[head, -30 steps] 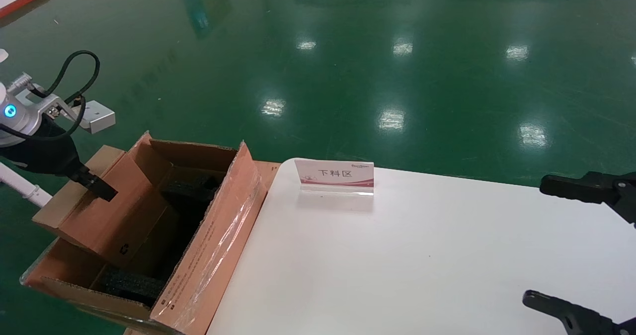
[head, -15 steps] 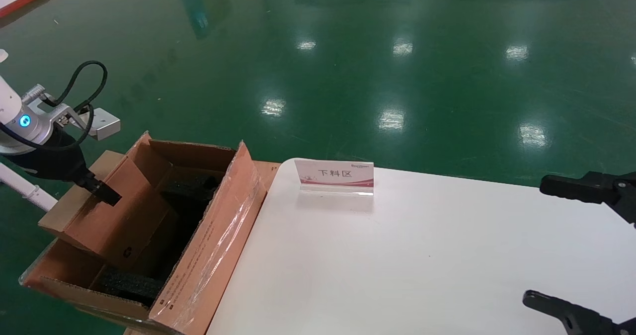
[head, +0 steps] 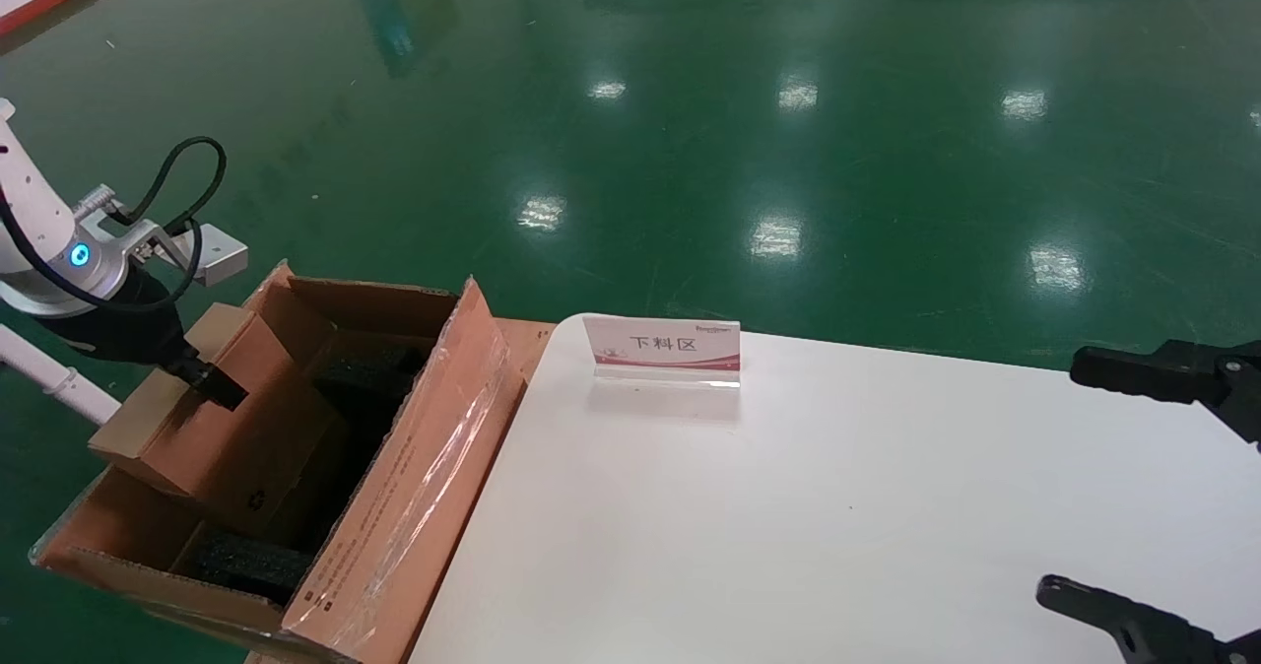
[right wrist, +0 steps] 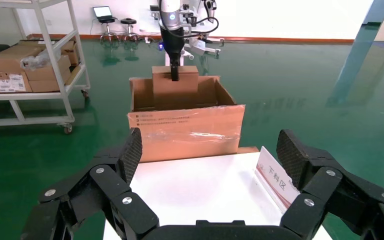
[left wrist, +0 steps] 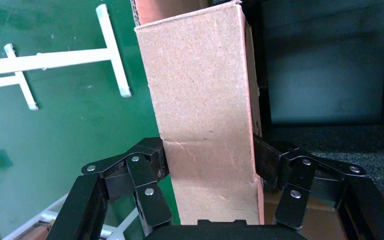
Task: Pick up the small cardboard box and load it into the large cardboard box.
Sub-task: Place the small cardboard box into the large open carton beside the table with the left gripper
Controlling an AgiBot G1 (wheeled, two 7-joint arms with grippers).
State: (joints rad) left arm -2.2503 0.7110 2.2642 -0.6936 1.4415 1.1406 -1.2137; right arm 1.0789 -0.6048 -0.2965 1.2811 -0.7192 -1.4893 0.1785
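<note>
- One second of travel showed in my head view: the left gripper had carried the small cardboard box lower into the large cardboard box, tilted, not yet seated
- Left wrist view: fingers clamped the small box's sides
- Right wrist view: right gripper hung wide open and empty over the table, so I judged release came next

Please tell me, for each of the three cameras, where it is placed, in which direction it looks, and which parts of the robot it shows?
Head view: on the robot's head, looking down at the white table; both arms show.
Left wrist view: on the left wrist; left gripper clamps the plain brown small cardboard box.
Right wrist view: on the right wrist, facing the big flapped large cardboard box; open right gripper shows.
Shared: all show the small box.
</note>
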